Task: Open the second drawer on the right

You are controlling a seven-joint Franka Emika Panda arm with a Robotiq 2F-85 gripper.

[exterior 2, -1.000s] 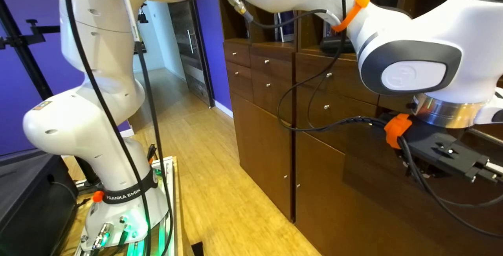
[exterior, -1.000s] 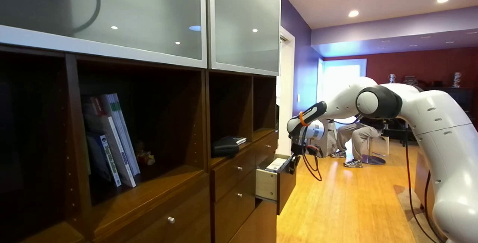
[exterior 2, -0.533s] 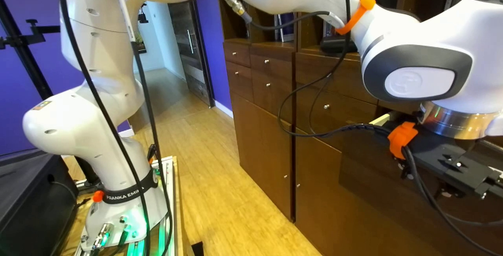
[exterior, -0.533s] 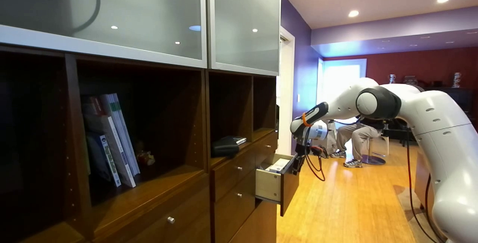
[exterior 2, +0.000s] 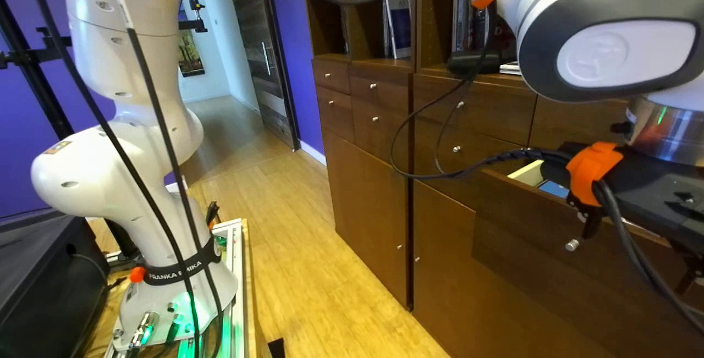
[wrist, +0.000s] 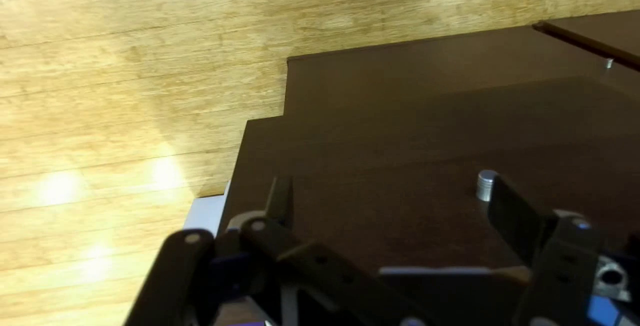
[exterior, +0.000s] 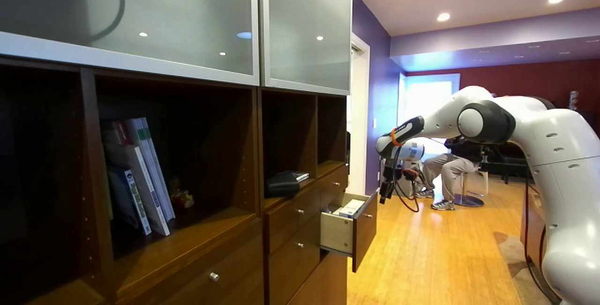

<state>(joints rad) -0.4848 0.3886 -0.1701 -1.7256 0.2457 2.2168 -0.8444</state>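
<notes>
The second drawer (exterior: 364,234) stands pulled out of the cabinet, its dark brown front away from the frame and its pale wood side showing. White boxes (exterior: 350,208) lie inside. The silvery knob (exterior: 369,216) is uncovered in an exterior view. In the wrist view, the drawer front (wrist: 380,160) lies beyond the fingers, and the tip of the right-hand finger partly overlaps the knob (wrist: 485,186). My gripper (wrist: 389,186) is spread wide with nothing between its fingers. In an exterior view, the gripper (exterior: 384,197) hangs just outside the drawer front, apparently apart from it; its fingertips are small there.
More dark drawers (exterior: 295,244) and closed cabinet fronts (exterior 2: 374,204) flank the drawer. A black case (exterior: 282,184) rests on the shelf above. Loose cables (exterior 2: 478,163) hang from the arm across the cabinet. A person (exterior: 445,164) sits in the background on a stool.
The drawer has come out slightly farther. My gripper has opened, let go at the drawer front and drawn away from it, leaving the knob in sight.
</notes>
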